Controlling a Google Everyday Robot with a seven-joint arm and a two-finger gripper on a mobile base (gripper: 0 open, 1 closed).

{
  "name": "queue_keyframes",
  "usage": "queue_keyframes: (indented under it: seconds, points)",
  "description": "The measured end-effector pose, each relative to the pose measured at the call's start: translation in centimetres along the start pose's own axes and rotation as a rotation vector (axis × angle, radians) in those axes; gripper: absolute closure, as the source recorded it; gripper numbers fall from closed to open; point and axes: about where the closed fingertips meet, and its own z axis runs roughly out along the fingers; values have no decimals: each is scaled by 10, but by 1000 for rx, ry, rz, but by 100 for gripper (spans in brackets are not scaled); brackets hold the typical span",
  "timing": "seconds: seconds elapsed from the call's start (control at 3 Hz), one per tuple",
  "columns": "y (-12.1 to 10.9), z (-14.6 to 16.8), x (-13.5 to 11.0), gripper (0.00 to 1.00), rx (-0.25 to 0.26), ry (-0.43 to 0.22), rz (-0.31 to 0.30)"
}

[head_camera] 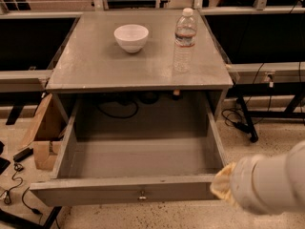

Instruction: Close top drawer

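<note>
The top drawer (95, 192) is pulled far out of the grey cabinet (119, 68). A white bowl (131, 36) and a water bottle (184, 41) are set on top. The gripper (223, 185) is seen at the drawer's front right corner; wide or narrow cannot be told.

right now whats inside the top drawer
The grey floor of the top drawer shows; a black cable and small dark items lie at the back. Its front panel hides the nearest strip. The gripper sits at its front right corner.
</note>
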Motion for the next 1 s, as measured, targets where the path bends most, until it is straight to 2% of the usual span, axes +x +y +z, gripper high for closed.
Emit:
queue_keyframes:
  seconds: [0.33,0.67,1.0]
  points:
    - [60,102,59,100,-89,19,59]
    - [77,154,83,100,-104,2,86]
    - [59,182,82,100,-76,-49,97]
